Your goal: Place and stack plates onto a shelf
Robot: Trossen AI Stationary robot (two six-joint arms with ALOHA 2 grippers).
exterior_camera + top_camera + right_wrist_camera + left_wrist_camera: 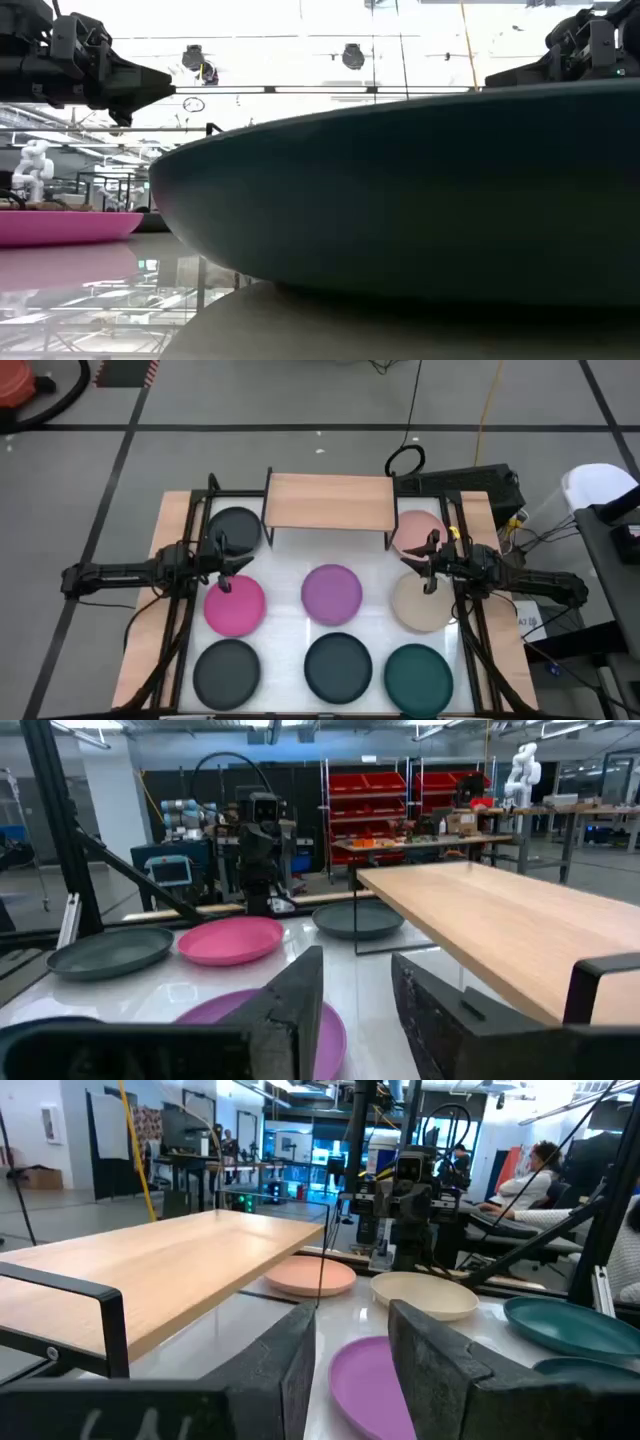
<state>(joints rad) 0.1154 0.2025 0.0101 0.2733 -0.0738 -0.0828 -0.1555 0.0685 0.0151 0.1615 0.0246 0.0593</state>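
The light-wood shelf (330,502) stands on black legs at the table's far middle, its top bare. Several plates lie flat on the white tabletop: dark grey (235,527) and pale pink (415,530) beside the shelf, then magenta (235,605), purple (332,593) and beige (420,603) in the middle row. Two dark ones (226,670) (338,665) and a teal one (418,675) lie near. My left gripper (225,565) (350,1350) hovers open between the dark grey and magenta plates. My right gripper (430,567) (358,1000) hovers open between the pink and beige plates.
Black frame rails (185,600) (470,620) run along both sides of the table. In the low view a dark plate (400,200) close to the camera fills most of the picture, and the magenta plate (60,225) shows to its left. Cables and a box (480,485) lie behind the far right corner.
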